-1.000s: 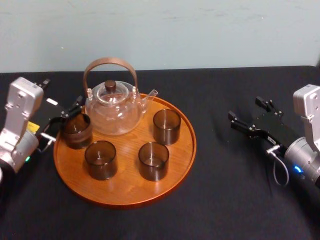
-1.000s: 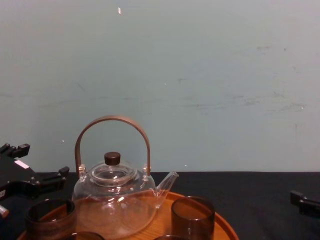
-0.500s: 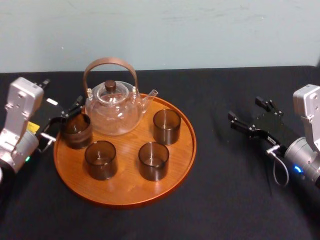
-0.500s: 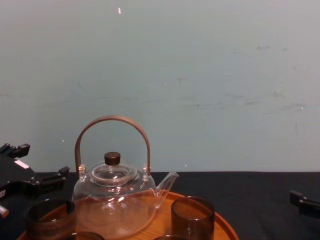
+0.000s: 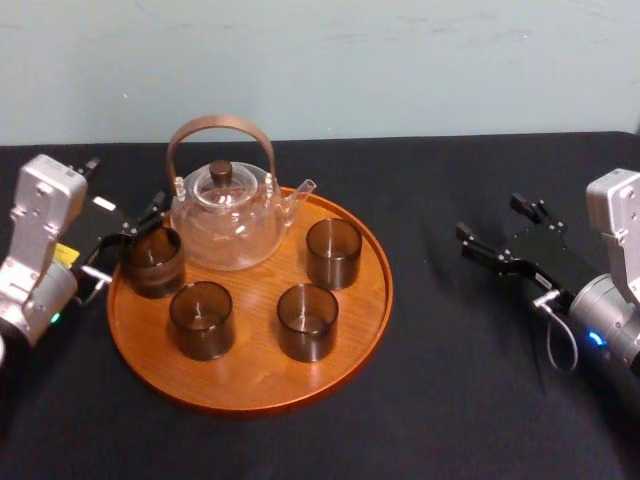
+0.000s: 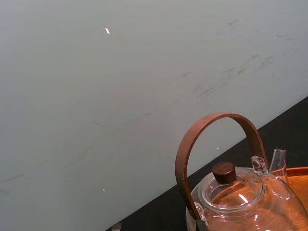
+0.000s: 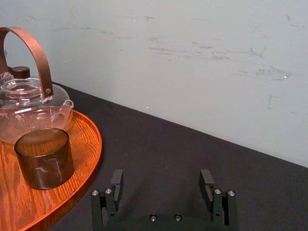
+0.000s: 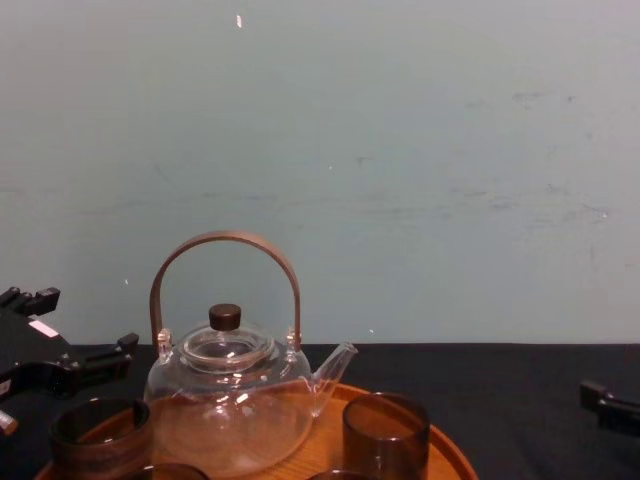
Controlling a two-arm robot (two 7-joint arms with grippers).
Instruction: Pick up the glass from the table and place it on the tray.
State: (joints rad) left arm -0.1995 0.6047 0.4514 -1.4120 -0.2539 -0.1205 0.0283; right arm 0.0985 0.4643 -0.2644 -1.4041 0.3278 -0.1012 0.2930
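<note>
Apparently little is left to do: the short smoky-brown glass (image 5: 152,261) stands upright on the large round orange-brown wooden tray (image 5: 250,385), close to its left rim and just beside the clear glass teapot with the brown hoop handle (image 5: 225,215). My left pincer (image 5: 130,238) is spread wide at the glass's outer side, its fingers (image 5: 150,212) not squeezing it, as far as I can judge. A crooked pull-back could hook the glass, tipping it over the rim or against the teapot. My right pincer (image 5: 490,217), also spread, idles over the black counter (image 5: 450,390), well apart.
</note>
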